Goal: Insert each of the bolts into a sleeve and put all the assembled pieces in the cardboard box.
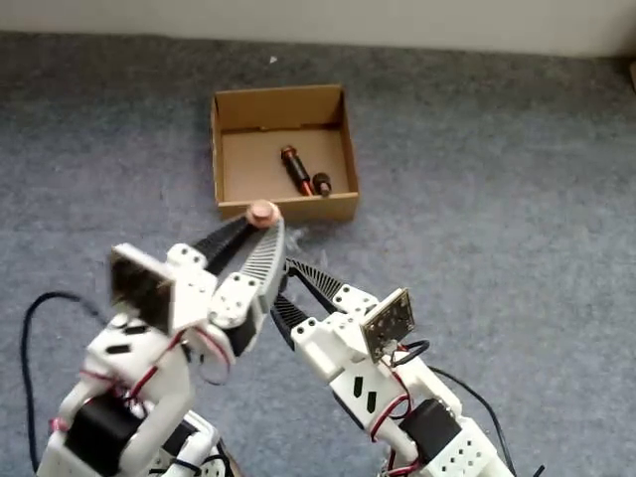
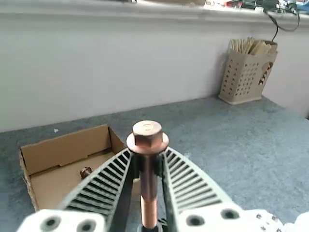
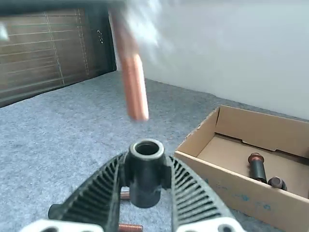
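The left hand pinches a copper bolt just under its head. It holds the bolt straight up, head on top. The right hand pinches a black sleeve with its hole facing up. The tip of the bolt hangs just above the hole and does not touch it.

Seen from above, the two hands meet near the middle of the grey tabletop. The left arm comes in from 7 o'clock and the right arm from 5 o'clock. The cardboard box sits just past the hands, at 12 o'clock. Two finished pieces lie inside it. The long piece is near the middle of the box. The short piece is just beside it, at 4 o'clock.

A loose bolt lies on the tabletop under the right hand. A tan holder full of sticks stands far off, next to the wall.
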